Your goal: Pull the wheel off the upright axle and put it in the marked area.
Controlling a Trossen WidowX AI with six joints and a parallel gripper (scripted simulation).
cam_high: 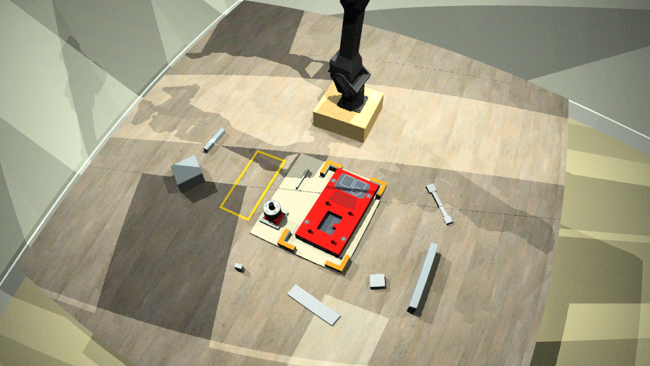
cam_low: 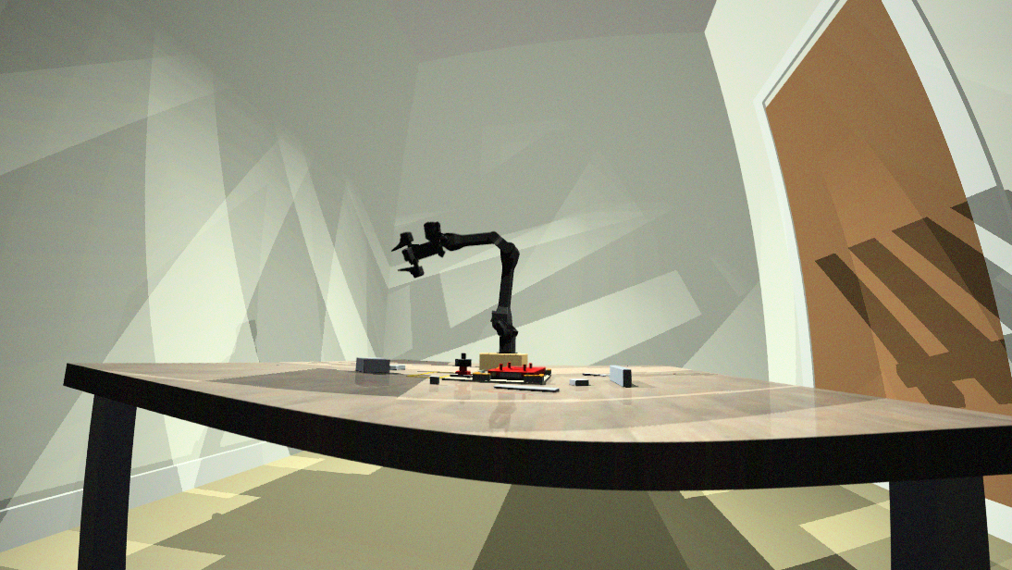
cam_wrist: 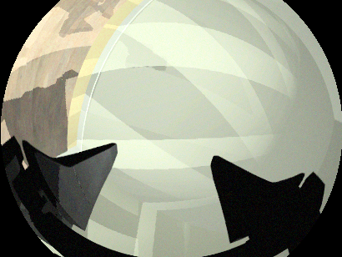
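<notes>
Wheel on its axle, gripper wide open

The wheel point(cam_high: 272, 210) point(cam_low: 462, 364) sits on the upright axle point(cam_high: 271, 205) point(cam_low: 462, 355), outside the marked area point(cam_high: 252, 185). That yellow outline lies nearer the left edge of the counter point(cam_high: 500, 145) point(cam_low: 601, 425) in the top view; a grey block point(cam_high: 188, 174) point(cam_low: 372, 365) is closer still. High above the counter, the gripper point(cam_low: 395, 259) point(cam_wrist: 164, 155) stands wide open, holding nothing.

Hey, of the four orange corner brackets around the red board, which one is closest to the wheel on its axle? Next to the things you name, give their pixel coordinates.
The bracket point(cam_high: 285, 242) at the board's lower-left corner in the top view; the other three stand farther off.
</notes>
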